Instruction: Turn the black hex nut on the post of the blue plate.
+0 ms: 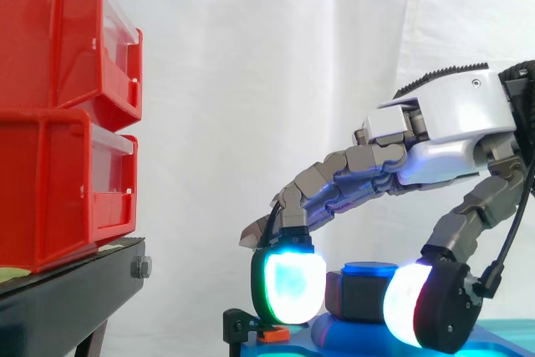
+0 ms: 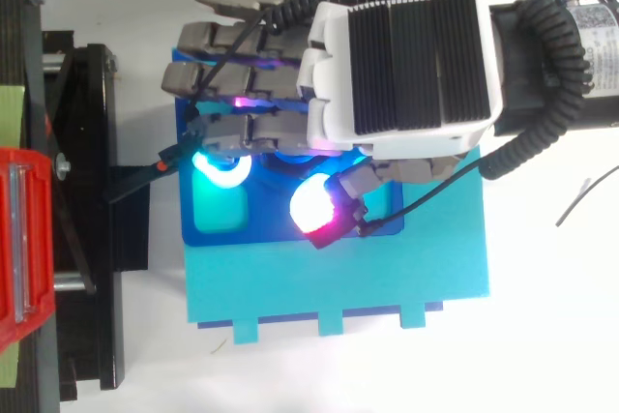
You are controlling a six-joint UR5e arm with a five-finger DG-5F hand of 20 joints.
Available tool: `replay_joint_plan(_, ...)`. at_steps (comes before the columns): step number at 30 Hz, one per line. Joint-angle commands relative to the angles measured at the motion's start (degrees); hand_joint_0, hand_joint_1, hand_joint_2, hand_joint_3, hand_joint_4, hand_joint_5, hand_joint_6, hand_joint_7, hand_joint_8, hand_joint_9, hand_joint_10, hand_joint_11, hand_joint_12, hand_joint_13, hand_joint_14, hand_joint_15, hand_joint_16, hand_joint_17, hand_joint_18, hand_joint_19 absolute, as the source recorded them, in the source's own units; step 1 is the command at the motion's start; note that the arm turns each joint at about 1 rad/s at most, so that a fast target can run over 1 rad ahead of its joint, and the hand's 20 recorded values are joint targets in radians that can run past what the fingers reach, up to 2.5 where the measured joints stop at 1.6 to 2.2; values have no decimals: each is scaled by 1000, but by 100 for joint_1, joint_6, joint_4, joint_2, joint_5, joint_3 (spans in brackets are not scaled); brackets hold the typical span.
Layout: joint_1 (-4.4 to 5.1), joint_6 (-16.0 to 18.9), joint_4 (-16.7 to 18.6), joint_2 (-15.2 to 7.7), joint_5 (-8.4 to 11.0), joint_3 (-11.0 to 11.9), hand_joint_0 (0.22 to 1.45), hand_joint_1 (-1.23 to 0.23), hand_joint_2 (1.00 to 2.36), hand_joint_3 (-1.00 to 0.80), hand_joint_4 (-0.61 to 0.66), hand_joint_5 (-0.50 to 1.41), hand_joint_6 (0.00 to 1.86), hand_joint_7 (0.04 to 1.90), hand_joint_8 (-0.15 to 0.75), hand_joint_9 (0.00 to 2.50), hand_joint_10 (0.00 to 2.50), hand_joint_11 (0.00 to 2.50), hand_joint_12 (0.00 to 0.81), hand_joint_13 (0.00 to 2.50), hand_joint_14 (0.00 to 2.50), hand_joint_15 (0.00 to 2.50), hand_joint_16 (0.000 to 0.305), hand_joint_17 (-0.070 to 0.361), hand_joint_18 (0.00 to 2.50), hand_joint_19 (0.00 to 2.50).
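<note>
The robot hand (image 1: 451,114) reaches down from the right, its fingers curled over the blue plate (image 2: 338,278). One glowing cyan fingertip (image 1: 288,286) and the thumb's white and red pad (image 1: 405,305) are on opposite sides of the black hex nut (image 1: 358,297), not pinching it. The nut sits on a blue-capped post (image 1: 370,268) on the plate's darker raised part, in the half toward the black stand (image 1: 67,298). Two stacked red bins (image 1: 67,106) rest on that stand, well apart from the hand.

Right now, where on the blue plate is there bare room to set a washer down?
The blue plate is bare along its light strip, between the glowing pads and the notched edge. Crowded: its dark end, where the hand is around the black hex nut.
</note>
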Motion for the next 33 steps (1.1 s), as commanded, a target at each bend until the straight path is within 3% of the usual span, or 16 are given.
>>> replay_joint_plan(1, 38, -4, -26, 17, 17, 24, 512, -749, 1000, -500, 149, -232, 502, 903, 215, 226, 0, 0, 352, 93, 0, 0, 54, 121, 0, 0)
replay_joint_plan(4, 56, -4, -79, 35, 25, 156, 482, -703, 1000, -500, 157, -234, 502, 889, 223, 203, 0, 0, 364, 82, 0, 0, 57, 128, 0, 0)
replay_joint_plan(9, 64, -31, -975, 35, 17, 701, 466, -676, 1000, -500, 165, -235, 502, 884, 229, 194, 0, 0, 371, 73, 0, 0, 59, 132, 0, 0)
replay_joint_plan(15, 64, -48, -1573, 35, 43, 1132, 460, -648, 1000, -500, 167, -236, 502, 879, 231, 189, 0, 0, 373, 67, 0, 0, 60, 134, 0, 9)
replay_joint_plan(20, 64, -31, -1740, 237, 148, 1088, 459, -627, 1000, -500, 166, -234, 502, 870, 232, 186, 0, 0, 374, 57, 0, 0, 60, 135, 0, 11)
replay_joint_plan(26, 100, 84, -1591, 756, 526, 508, 455, -617, 1000, -500, 137, -231, 502, 816, 231, 178, 0, 0, 373, 29, 0, 0, 60, 136, 0, 14)
replay_joint_plan(27, 126, 198, -1406, 1028, 685, 156, 454, -615, 1000, -500, 134, -231, 502, 807, 232, 178, 0, 0, 374, 28, 0, 0, 61, 136, 0, 16)
replay_joint_plan(30, 170, 409, -1054, 1397, 869, -433, 450, -605, 1000, -500, 119, -227, 502, 772, 230, 173, 0, 0, 375, 16, 0, 0, 61, 136, 0, 10)
replay_joint_plan(31, 196, 558, -800, 1626, 966, -802, 449, -600, 1000, -500, 113, -226, 502, 762, 230, 172, 0, 0, 374, 8, 0, 0, 61, 138, 0, 11)
replay_joint_plan(33, 223, 690, -597, 1828, 1036, -1109, 448, -600, 1000, -500, 107, -224, 502, 749, 226, 168, 0, 0, 373, 0, 0, 0, 61, 137, 0, 13)
